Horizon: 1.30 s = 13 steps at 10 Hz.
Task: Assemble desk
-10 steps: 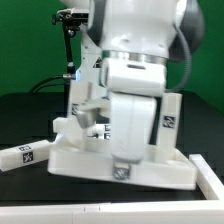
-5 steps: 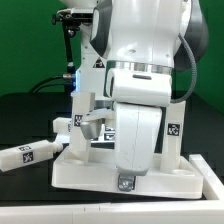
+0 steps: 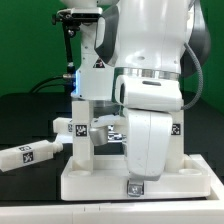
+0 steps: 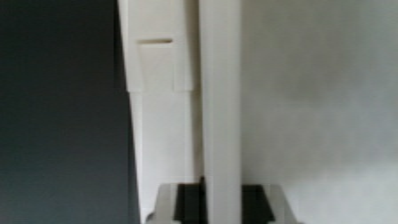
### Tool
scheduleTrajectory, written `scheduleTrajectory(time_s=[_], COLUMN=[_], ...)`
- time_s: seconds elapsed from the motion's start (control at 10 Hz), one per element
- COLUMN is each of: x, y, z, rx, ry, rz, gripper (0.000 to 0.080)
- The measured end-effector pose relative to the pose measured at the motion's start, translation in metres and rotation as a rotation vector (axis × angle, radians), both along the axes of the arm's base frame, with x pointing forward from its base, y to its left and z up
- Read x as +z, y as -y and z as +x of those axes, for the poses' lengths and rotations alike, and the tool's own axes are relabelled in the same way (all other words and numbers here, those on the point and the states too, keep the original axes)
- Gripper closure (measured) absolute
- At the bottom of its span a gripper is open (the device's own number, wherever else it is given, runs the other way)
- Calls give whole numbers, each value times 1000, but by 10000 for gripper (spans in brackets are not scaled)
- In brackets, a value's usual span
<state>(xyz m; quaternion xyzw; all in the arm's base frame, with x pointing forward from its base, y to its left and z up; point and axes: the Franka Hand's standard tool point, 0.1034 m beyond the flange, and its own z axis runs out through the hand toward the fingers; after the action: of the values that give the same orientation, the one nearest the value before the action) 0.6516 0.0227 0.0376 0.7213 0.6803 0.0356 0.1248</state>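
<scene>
And the arm [image 3: 150,90] has swung across to the exterior view's right, and the desk [image 3: 95,182] has come along with it. Its tabletop now sits squarer on the black surface [image 3: 30,112], further right than a second ago. That reads as repositioning, not fitting. In the wrist view the dark fingers [image 4: 178,208] sit tight either side of a white strip of the desk, clamped on it by the look; rim or leg, I can't say. One leg [image 3: 177,135] stands upright at the right end. A spare leg [image 3: 25,155] lies off to the left, waiting. The bulky arm hides the grip, and the robot base [image 3: 90,70] looms close behind.
</scene>
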Motion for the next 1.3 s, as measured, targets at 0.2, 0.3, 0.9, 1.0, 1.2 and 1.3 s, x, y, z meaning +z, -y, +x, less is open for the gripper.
scheduleTrajectory(time_s=[0.2, 0.3, 0.9, 1.0, 1.2, 1.3], x=[-3, -5, -6, -5, 29, 46], y=[-4, -3, 0, 1, 5, 8], z=[-1, -1, 0, 0, 1, -2], rx=[-19, -28, -30, -32, -65, -80], ry=[1, 0, -4, -3, -22, -26], rz=[1, 1, -5, -5, -6, -3], gripper=[757, 757, 598, 464, 282, 189])
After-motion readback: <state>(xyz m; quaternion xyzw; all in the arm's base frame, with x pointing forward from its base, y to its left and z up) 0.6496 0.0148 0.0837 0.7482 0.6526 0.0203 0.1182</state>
